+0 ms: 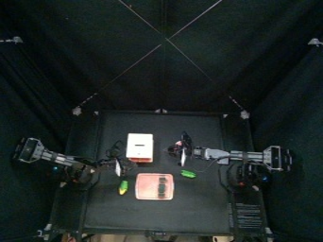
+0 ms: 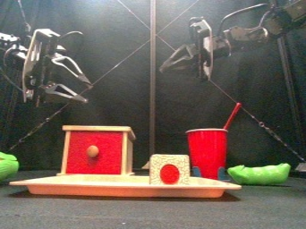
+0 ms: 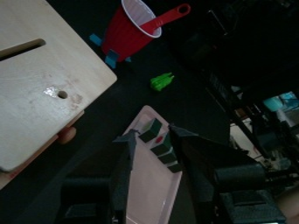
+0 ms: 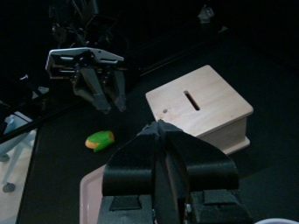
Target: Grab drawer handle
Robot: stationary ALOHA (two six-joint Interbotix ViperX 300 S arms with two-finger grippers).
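The drawer unit point(image 2: 98, 150) is a pale box with a red front, standing behind the tray point(image 2: 72, 186). Its drawer handle point(image 2: 91, 150) is a small round knob in the middle of that front. From above the box point(image 1: 139, 145) shows as white. My right gripper point(image 4: 160, 129) hangs in the air beside and above the box point(image 4: 205, 105). Its jaws are drawn almost together with nothing between them, away from the handle. My left gripper point(image 2: 50, 76) is open, high on the other side of the box.
A red cup point(image 2: 206, 152) with a utensil stands to the right of the box. A small block point(image 2: 167, 168) with a red circle sits on the tray. Green objects lie at the left point(image 2: 6, 165) and right point(image 2: 260, 173). A pink tray point(image 1: 155, 186) lies near the table's front.
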